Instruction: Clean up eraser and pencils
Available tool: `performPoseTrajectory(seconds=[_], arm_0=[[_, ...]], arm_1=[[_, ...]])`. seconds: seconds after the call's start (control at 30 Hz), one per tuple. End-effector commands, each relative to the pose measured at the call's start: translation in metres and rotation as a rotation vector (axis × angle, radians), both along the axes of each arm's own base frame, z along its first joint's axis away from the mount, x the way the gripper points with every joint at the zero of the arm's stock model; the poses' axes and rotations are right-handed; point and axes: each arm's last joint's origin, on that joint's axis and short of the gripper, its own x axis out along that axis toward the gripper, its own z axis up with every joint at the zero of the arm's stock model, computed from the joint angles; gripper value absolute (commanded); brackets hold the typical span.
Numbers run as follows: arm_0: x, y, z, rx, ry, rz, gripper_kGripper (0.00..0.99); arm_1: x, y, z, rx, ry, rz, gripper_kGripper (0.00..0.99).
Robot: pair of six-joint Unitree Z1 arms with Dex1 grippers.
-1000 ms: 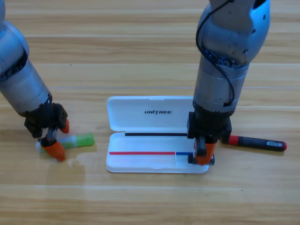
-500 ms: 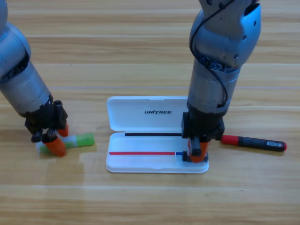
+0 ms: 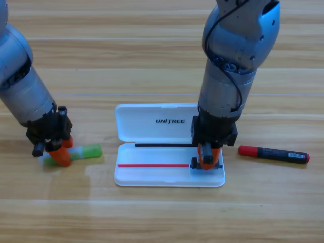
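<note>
Black eraser block (image 3: 206,165) sits in open white plastic case (image 3: 152,174), right gripper (image 3: 206,161) clamping it. My left gripper (image 3: 56,151) pinches pale-green pencil (image 3: 83,152) on wooden tabletop (image 3: 152,55). Red-black pencil (image 3: 274,154) lies untouched right.

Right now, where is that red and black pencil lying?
The red and black pencil lies flat on the wooden table at the picture's right, just outside the open white case, a little right of the right gripper.
</note>
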Motion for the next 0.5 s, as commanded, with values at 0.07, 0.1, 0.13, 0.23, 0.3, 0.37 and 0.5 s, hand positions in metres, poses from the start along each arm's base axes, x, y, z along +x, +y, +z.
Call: performPoseTrajectory(seconds=[0.07, 0.1, 0.13, 0.23, 0.3, 0.37, 0.5], arm_0=[[-0.0054, -0.0012, -0.0121, 0.035, 0.021, -0.060, 0.209], [-0.0054, -0.0012, -0.0121, 0.035, 0.021, -0.060, 0.206], [-0.0059, -0.0009, -0.0124, 0.036, 0.024, -0.060, 0.153], [-0.0058, -0.0010, -0.0129, 0.037, 0.025, -0.063, 0.114], [-0.0058, -0.0010, -0.0140, 0.040, 0.028, -0.072, 0.103], [-0.0054, -0.0012, -0.0157, 0.043, 0.035, -0.074, 0.103], [-0.0050, -0.0016, -0.0139, 0.037, 0.033, -0.070, 0.049]], arm_1=[[0.0009, 0.0125, -0.0285, -0.045, 0.012, 0.028, 0.008], [0.0010, 0.0124, -0.0285, -0.046, 0.010, 0.028, 0.009], [0.0008, 0.0122, -0.0289, -0.047, 0.011, 0.029, 0.009], [0.0004, 0.0114, -0.0292, -0.051, 0.011, 0.031, 0.009], [0.0002, 0.0111, -0.0289, -0.051, 0.011, 0.031, 0.009], [-0.0001, 0.0108, -0.0285, -0.051, 0.011, 0.031, 0.009], [-0.0004, 0.0104, -0.0292, -0.054, 0.012, 0.031, 0.011]])
